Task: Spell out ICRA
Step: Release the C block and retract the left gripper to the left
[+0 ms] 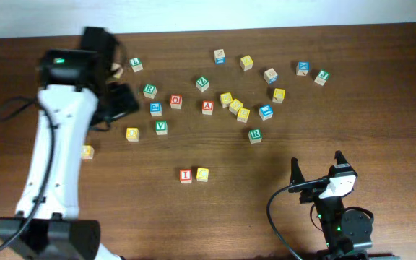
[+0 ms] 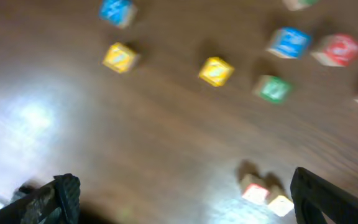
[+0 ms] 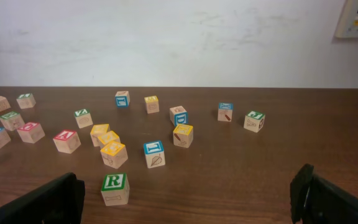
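Observation:
A red I block (image 1: pixel 185 175) and a yellow block (image 1: pixel 202 174) stand side by side at the front middle of the table. They show blurred in the left wrist view (image 2: pixel 254 192). A green R block (image 1: pixel 255 134) lies ahead of my right gripper (image 1: pixel 316 167) and is close in the right wrist view (image 3: pixel 114 188). A red A block (image 1: pixel 207 107) sits among the scattered blocks and also shows in the right wrist view (image 3: pixel 66 140). My left gripper (image 1: pixel 123 102) is open and empty above the table at the back left (image 2: pixel 185 196). My right gripper (image 3: pixel 185 199) is open and empty.
Several more letter blocks are scattered across the back half of the wooden table (image 1: pixel 323 115). A yellow block (image 1: pixel 87 152) lies beside the left arm. A white wall (image 3: pixel 179 37) stands behind the table's far edge.

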Available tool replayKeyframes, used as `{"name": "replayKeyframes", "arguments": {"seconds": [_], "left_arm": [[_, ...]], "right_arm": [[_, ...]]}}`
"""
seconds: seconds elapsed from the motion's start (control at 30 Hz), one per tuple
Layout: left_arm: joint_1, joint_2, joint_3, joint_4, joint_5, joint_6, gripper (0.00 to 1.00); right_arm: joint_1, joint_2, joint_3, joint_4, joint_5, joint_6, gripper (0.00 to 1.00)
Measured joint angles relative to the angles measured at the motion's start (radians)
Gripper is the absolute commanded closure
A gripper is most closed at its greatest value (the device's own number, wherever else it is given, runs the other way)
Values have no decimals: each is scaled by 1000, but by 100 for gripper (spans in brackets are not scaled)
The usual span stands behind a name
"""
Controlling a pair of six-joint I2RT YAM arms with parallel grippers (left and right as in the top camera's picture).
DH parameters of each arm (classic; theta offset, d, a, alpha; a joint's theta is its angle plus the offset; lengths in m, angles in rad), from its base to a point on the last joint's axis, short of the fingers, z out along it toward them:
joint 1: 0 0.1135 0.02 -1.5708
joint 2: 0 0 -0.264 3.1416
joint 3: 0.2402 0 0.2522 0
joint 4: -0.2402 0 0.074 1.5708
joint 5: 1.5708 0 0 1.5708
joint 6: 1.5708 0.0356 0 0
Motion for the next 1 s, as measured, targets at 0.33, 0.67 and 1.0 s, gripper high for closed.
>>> {"name": "replayKeyframes", "arguments": {"seconds": [0.33, 0.67, 1.0], "left_arm": [[68, 5, -1, -87, 2, 0, 1], [68, 5, -1, -88, 2, 0, 1], [68, 5, -2, -87, 3, 0, 1]], "right_arm": [[0, 0, 0, 22, -189, 162, 2], [0, 3, 0, 357, -589, 523, 2], [0, 5, 135, 563, -463, 459, 2]]}}
